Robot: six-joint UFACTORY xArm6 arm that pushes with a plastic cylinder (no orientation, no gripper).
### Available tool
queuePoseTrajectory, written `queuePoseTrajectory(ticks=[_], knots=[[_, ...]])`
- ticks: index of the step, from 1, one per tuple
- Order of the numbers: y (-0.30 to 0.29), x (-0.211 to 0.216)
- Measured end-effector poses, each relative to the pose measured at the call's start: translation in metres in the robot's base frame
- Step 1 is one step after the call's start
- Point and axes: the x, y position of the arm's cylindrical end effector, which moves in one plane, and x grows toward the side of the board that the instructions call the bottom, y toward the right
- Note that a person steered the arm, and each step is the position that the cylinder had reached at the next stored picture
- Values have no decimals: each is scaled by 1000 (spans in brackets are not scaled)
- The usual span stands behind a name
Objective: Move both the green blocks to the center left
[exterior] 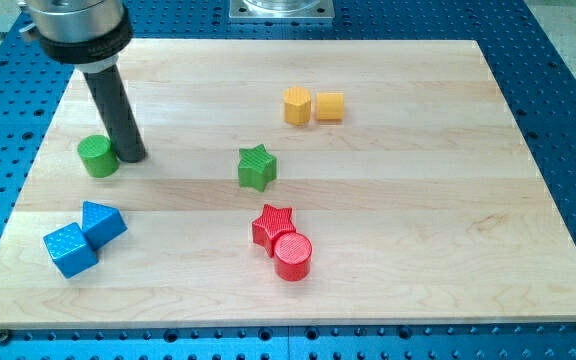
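Observation:
A green cylinder (97, 156) stands at the view's left, about mid-height on the wooden board (398, 230). A green star (256, 167) stands near the board's middle. My tip (131, 156) rests just to the right of the green cylinder, touching or almost touching its side. The dark rod rises from it toward the view's top left. The green star is well to the right of my tip.
Two blue blocks (84, 236) sit together at the lower left. A red star (272, 224) and a red cylinder (292, 255) touch below the green star. Two yellow blocks (313, 105) sit side by side at the upper middle.

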Motion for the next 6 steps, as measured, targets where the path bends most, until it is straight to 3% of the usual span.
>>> queuePoseTrajectory(ticks=[1, 3, 4, 5, 6], knots=[[-17, -11], [66, 14], [63, 3], [159, -18], [261, -13]])
